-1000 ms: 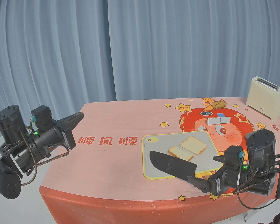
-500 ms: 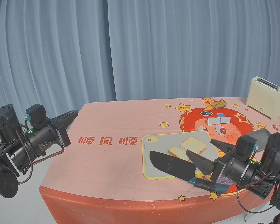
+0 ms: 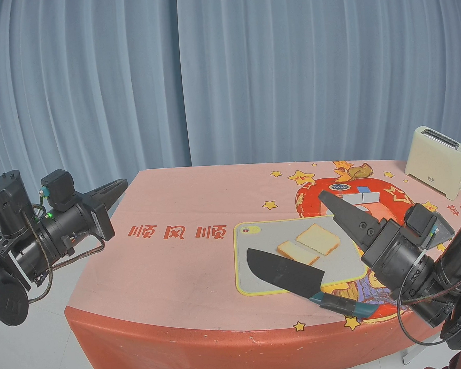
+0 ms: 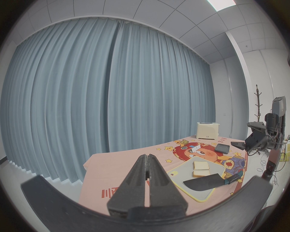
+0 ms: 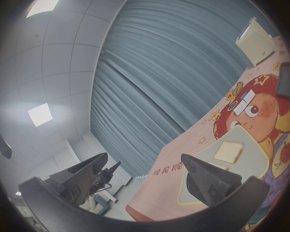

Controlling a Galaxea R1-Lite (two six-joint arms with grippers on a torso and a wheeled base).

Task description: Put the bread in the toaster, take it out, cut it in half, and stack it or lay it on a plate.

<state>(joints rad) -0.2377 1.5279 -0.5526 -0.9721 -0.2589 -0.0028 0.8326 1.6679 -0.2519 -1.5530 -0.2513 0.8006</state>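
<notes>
We are finding the left gripper (image 4: pixel 148 160) hanging off the table's left edge, well apart from the work, its fingers pressed together on nothing. Moving right, the board (image 3: pixel 254 238) is lying mid-table, and the knife (image 3: pixel 285 272) is resting across its near edge, with the handle sticking out onto the cloth. The bread is sitting on the board just past the blade as two pieces, a smaller one (image 3: pixel 297 252) and a larger one (image 3: pixel 318 238) just beside it, so we are judging the cut done and the plating left. We are expecting toast to be light, dry and crumbly, so we are planning a gentle pinch across opposite crusts. The right gripper (image 5: pixel 143 156) is hovering near the board's right side, spread wide and empty. Beyond it a dark flat tray (image 4: pixel 222 148) is lying (possibly the plate, though we cannot tell), and the toaster (image 3: pixel 436 162) is standing at the far right.
</notes>
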